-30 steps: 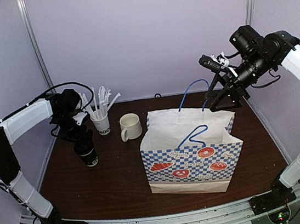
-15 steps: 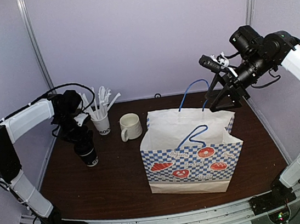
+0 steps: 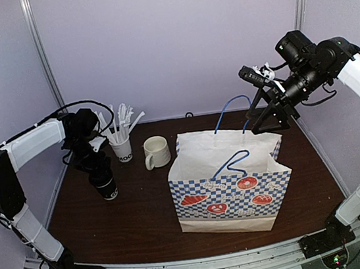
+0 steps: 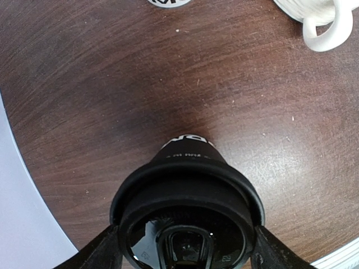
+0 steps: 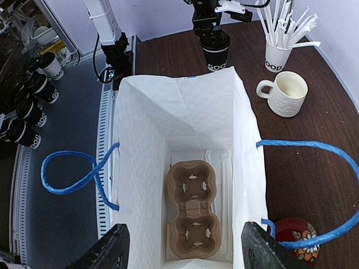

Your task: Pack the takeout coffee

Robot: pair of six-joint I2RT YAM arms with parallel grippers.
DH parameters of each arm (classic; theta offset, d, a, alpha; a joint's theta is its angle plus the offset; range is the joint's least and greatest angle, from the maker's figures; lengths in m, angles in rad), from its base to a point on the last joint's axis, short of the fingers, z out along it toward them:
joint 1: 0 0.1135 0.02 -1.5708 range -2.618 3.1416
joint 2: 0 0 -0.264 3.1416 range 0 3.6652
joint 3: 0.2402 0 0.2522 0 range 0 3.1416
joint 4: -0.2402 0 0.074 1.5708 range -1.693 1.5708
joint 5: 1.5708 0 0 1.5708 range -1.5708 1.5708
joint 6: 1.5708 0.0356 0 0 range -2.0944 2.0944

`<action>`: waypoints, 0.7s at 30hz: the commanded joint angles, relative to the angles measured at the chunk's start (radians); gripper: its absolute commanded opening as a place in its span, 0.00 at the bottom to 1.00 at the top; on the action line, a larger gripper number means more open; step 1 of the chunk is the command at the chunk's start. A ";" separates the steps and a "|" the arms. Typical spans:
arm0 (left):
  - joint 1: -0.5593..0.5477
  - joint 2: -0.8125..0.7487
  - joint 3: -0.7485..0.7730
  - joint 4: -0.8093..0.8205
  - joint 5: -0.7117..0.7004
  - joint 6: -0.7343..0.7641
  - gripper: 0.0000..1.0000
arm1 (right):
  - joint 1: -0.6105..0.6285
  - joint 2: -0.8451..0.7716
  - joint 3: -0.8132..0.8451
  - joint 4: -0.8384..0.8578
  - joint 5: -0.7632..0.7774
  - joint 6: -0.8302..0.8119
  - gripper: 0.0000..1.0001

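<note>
The takeout coffee (image 3: 107, 186), a black paper cup with white lettering and a black lid (image 4: 188, 207), stands upright on the brown table at the left. My left gripper (image 3: 98, 172) is over it, with one finger pressed against each side of the lid (image 4: 185, 249). The cup also shows far off in the right wrist view (image 5: 216, 50). My right gripper (image 3: 265, 123) is open and empty, held high above the open white bag (image 3: 229, 181) with blue checks. A brown two-hole cup carrier (image 5: 192, 216) lies in the bag's bottom.
A white cup with straws (image 3: 122, 149) and a cream mug (image 3: 157, 152) stand just behind and to the right of the coffee. The bag's blue handles (image 3: 229, 108) stick up. Several more black cups (image 5: 28, 95) sit outside the table.
</note>
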 commanded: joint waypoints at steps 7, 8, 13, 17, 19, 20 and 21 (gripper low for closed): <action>0.007 -0.052 0.071 -0.092 0.017 0.003 0.76 | -0.044 -0.010 0.079 0.015 0.004 0.056 0.71; 0.007 -0.067 0.078 -0.097 0.029 0.003 0.75 | -0.054 -0.009 0.088 0.030 0.017 0.076 0.71; -0.018 -0.144 0.117 -0.111 0.097 -0.009 0.74 | -0.081 0.009 0.080 0.104 0.124 0.157 0.75; -0.044 -0.200 0.145 -0.113 0.146 -0.021 0.74 | -0.081 0.042 0.065 0.123 0.199 0.184 0.78; -0.059 -0.220 0.157 -0.113 0.163 -0.025 0.74 | -0.081 0.056 0.063 0.130 0.219 0.192 0.79; -0.066 -0.228 0.162 -0.113 0.170 -0.028 0.74 | -0.081 0.062 0.063 0.134 0.223 0.196 0.80; -0.074 -0.236 0.169 -0.112 0.173 -0.029 0.73 | -0.080 0.070 0.063 0.137 0.224 0.200 0.80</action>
